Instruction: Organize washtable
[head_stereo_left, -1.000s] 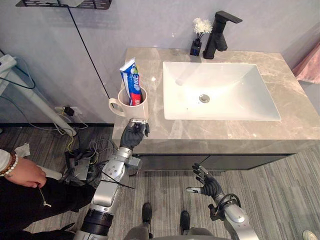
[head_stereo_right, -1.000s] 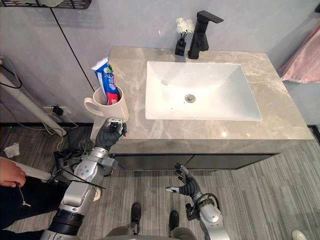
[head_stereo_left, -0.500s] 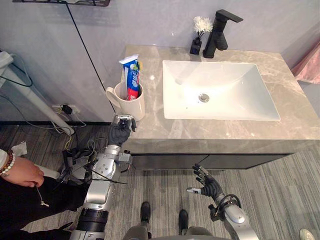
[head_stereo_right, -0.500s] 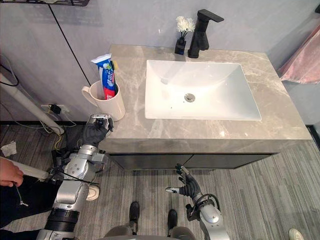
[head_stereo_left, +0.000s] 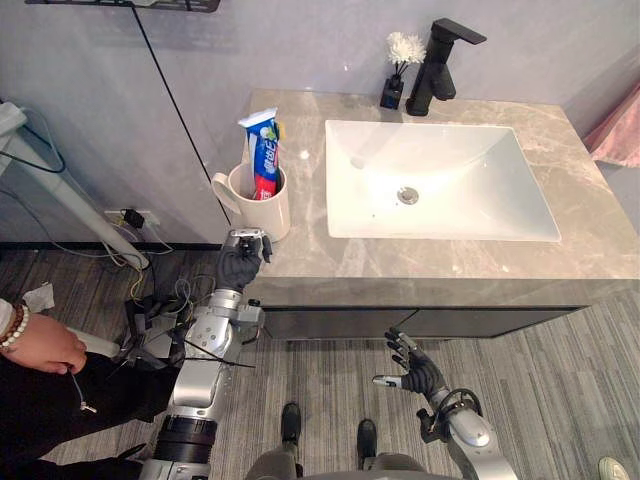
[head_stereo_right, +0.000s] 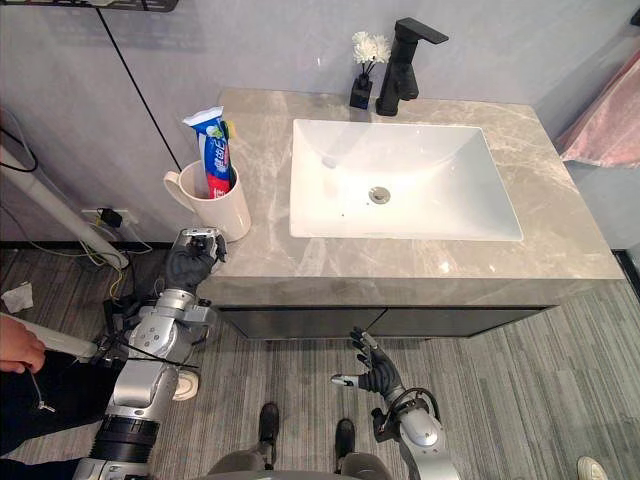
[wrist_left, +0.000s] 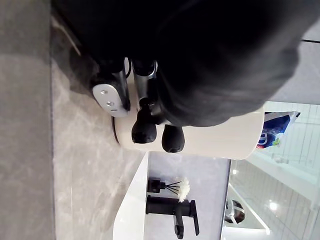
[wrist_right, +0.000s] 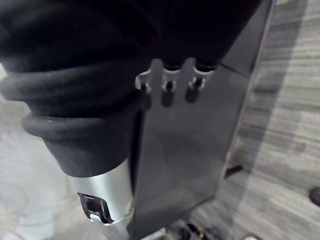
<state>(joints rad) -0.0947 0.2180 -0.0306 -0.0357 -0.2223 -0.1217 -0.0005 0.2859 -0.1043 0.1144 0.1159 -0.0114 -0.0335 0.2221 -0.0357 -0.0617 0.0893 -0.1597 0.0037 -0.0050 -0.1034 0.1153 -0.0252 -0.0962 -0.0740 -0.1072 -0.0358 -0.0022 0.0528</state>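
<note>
A cream mug (head_stereo_left: 262, 205) stands at the front left of the marble countertop (head_stereo_left: 420, 262), its handle pointing left. A blue, red and white toothpaste tube (head_stereo_left: 263, 150) stands upright in it. My left hand (head_stereo_left: 243, 264) is at the counter's front left corner, just in front of the mug. Its fingers (wrist_left: 145, 129) are curled and hold nothing, with their tips close to the mug's wall (wrist_left: 215, 137). My right hand (head_stereo_left: 412, 372) hangs low before the dark cabinet front, open with its fingers spread.
A white sink (head_stereo_left: 350, 170) fills the counter's middle. A black faucet (head_stereo_left: 438, 65) and a small black vase of white flowers (head_stereo_left: 393, 90) stand behind it. A pink towel (head_stereo_left: 618, 130) hangs at the right. A person's hand (head_stereo_left: 45, 345) shows at the far left.
Since a second ago my left hand has drawn back to the left, and the mug stands slightly further left with its handle turned. Nothing has moved over the last half second.
</note>
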